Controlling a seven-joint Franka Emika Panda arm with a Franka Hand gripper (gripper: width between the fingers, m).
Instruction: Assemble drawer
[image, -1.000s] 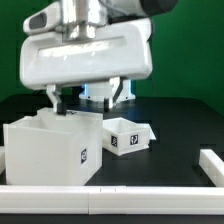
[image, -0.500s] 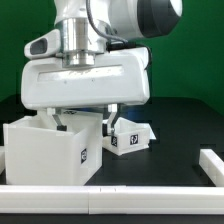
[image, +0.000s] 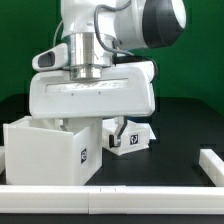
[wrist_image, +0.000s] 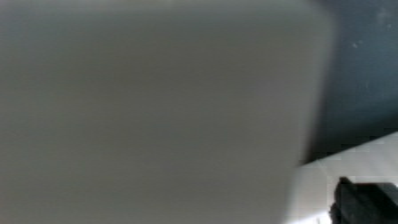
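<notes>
- Two views, exterior first: the white arm (image: 100, 30) reaches down from above, and its wide white hand body sits low over the big box shell (image: 45, 155).
- The box shell stands upright on the black table (image: 175, 150), toward the exterior view's left and near the front. Its open side faces up, and one black-and-white tag (image: 84, 156) shows on its right side wall.
- The gripper (image: 88, 121) is right at the shell's rim on the exterior view's right. The shell walls hide the lower part of one finger.
- One finger with a dark pad shows plainly under the hand on the exterior view's right side. The fingers are spread, not closed or clamped on a wall.
- A small tray (image: 133, 135) lies on the table just beside the shell on the exterior view's right, partly behind the hand, with tags on its faces. Whether it touches the shell is not clear.
- A long white bar (image: 110, 194) runs along the front table edge, and a shorter bar (image: 211, 165) sits at the exterior view's right.
- A green backdrop (image: 200, 70) is behind everything.
- Wrist view: nearly the whole picture is a blurred flat grey surface (wrist_image: 151, 110), very close to the lens. It is probably a drawer wall, but it is too blurred to be sure.
- Beside the grey area are a dark patch (wrist_image: 365, 70) and a pale strip (wrist_image: 356, 165).
- One black fingertip (wrist_image: 366, 201) pokes in at the picture's edge. The other finger is not seen, so the finger state is unreadable here.
</notes>
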